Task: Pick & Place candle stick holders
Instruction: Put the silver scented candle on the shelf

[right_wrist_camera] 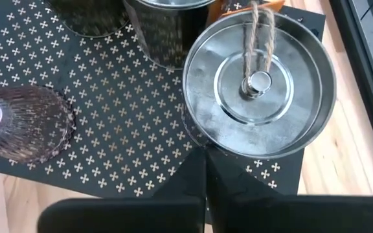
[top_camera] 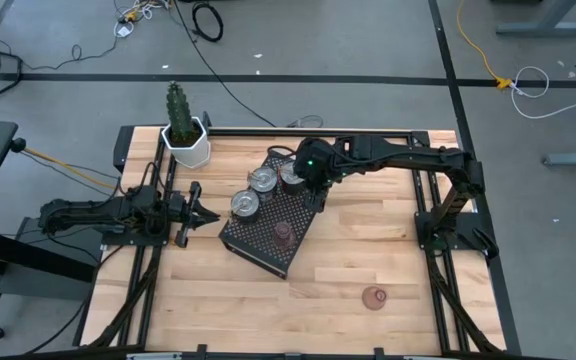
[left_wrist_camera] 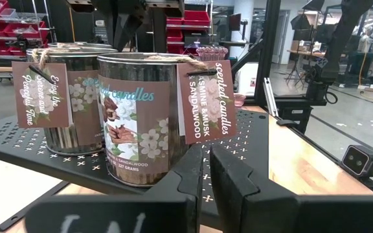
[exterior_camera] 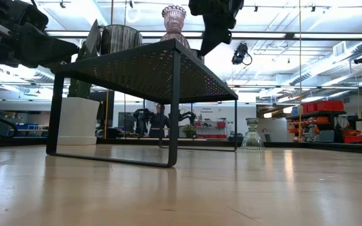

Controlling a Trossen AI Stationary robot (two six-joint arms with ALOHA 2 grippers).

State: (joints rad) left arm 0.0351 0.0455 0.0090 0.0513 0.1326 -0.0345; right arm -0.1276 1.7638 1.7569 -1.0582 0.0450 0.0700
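wooden table (top_camera: 368,250) bears black tray (top_camera: 258,245) under closed right pincer (top_camera: 315,190).

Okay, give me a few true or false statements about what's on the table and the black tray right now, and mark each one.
1. Three silver tins stand on the black tray. True.
2. A pinkish glass holder stands on the tray. True.
3. The cactus pot sits on the tray. False: it stands on the table, beside the tray.
4. The right gripper is wide open. False: it is shut, above a lidded tin.
5. No holder is on the bare table. False: one holder stands there.
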